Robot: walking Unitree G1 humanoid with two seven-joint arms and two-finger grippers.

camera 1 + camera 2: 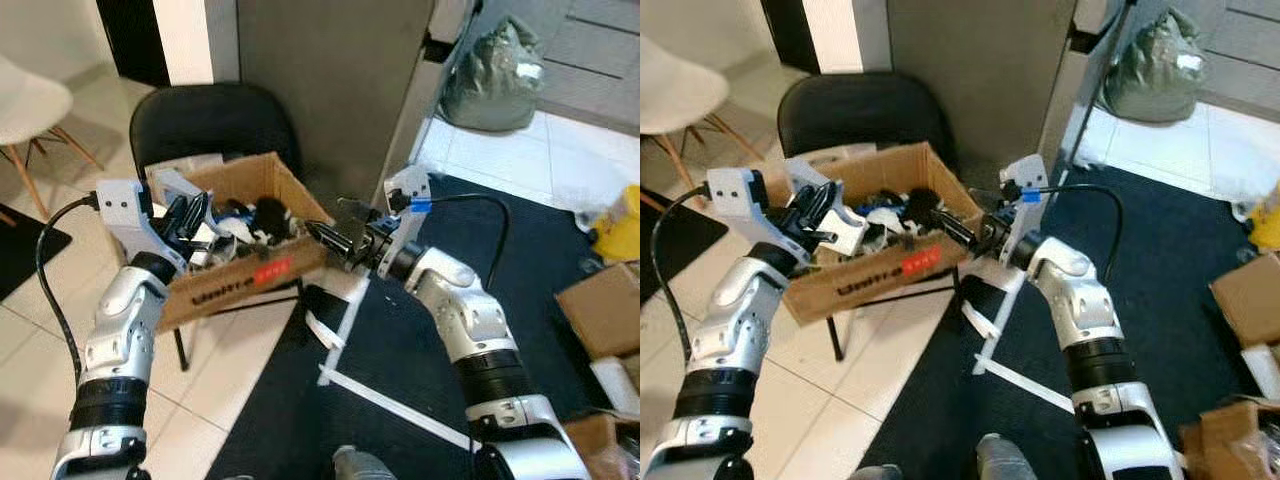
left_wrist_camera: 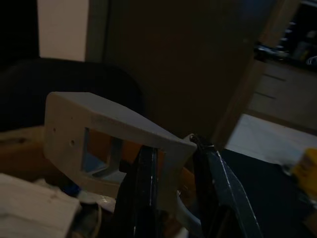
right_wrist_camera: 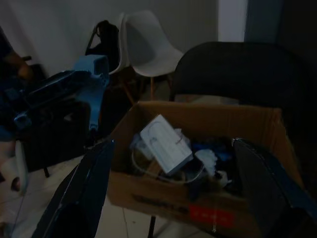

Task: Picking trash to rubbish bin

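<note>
1. My left gripper (image 1: pixel 192 222) sits over the left end of the cardboard box (image 1: pixel 235 275). My two black fingers (image 2: pixel 143 193) are pressed against a grey angular plastic piece (image 2: pixel 106 144), pinching it just above the box's contents.
2. My right gripper (image 1: pixel 335 238) hangs at the box's right corner, just outside its rim. My right wrist view shows the fingers spread wide, one at each side of the box, with nothing between them.
3. The box rests on the seat of a black chair (image 1: pixel 215 125), its front wall bearing a red label (image 1: pixel 921 259). Inside lies the trash: a white charger-like block (image 3: pixel 166 145) with white cable, blue scraps and dark bits, piled close together.
4. The box's rear edge stands near the chair's backrest. Behind the chair rises a grey panel (image 1: pixel 330 90), so open room lies mostly toward me and to the sides.
5. Below, pale floor tiles (image 1: pixel 230 380) meet a dark mat (image 1: pixel 400 360) crossed by white tape strips (image 1: pixel 345 330).
6. A white chair (image 1: pixel 30 110) stands well apart at the left. A grey-green bag (image 1: pixel 495 75) sits against the far wall, and brown cartons (image 1: pixel 605 315) lie at the right edge.
</note>
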